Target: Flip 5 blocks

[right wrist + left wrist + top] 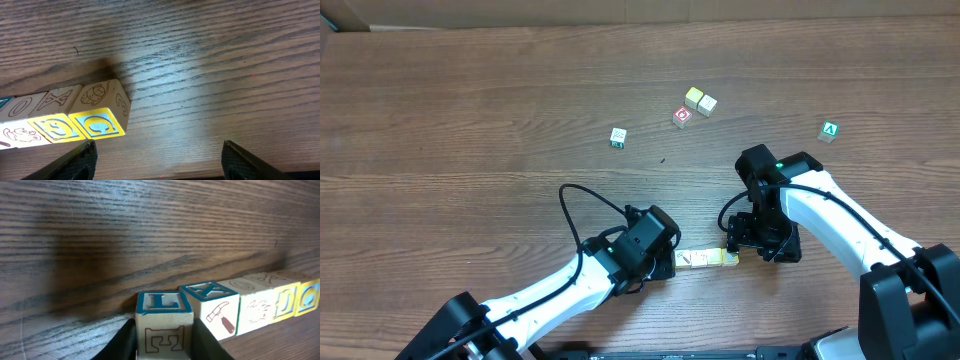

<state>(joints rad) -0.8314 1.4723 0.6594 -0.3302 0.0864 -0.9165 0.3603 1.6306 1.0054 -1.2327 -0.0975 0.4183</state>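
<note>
Pale wooden alphabet blocks (708,259) are sitting in a row at lower centre, left gripper (164,340) straddling the L-topped block (164,308), pinch unclear, right gripper (159,148) gaping wide.

A row of 5 blocks (705,259) lies on the worktop (470,120). The left claw (165,342) straddles its left end and the right claw (159,155) is at its right end. 5 loose cubes (618,137) lie behind.

Block row (705,259) lies between left tool (672,262) and right tool (733,245); red cube (682,117), green cube (830,131) well beyond.
</note>
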